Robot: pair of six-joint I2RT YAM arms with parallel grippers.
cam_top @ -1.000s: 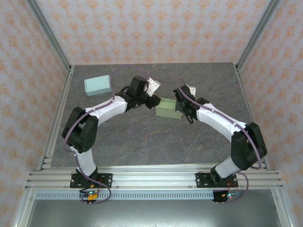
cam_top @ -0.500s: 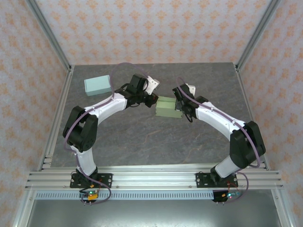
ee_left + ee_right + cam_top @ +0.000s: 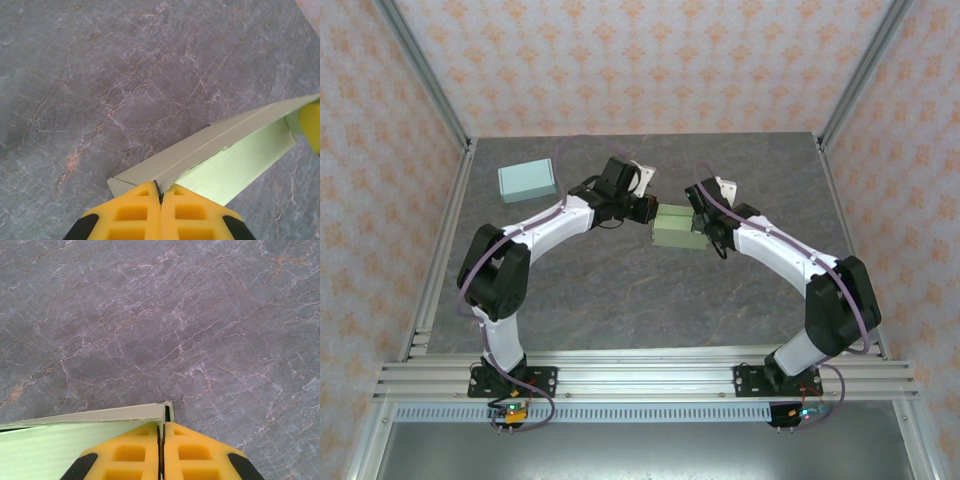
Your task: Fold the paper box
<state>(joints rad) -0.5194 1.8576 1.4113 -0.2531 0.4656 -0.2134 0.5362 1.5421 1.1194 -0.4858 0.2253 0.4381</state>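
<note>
My two arms curve inward from the near edge and meet over the middle of the grey, veined stone bench [image 3: 620, 300], wrists angled down toward each other. My left fingers [image 3: 157, 191] are pressed together, pinching a thin card edge at the left end of the paper box [image 3: 674, 230]. My right fingers [image 3: 165, 430] are likewise closed tight on its opposite corner. The box hangs between them, a pale green card shell with sharp creases, one long panel tilted and its inner face a brighter green. A teal box [image 3: 526, 181] lies flat, well apart, toward the far left corner.
</note>
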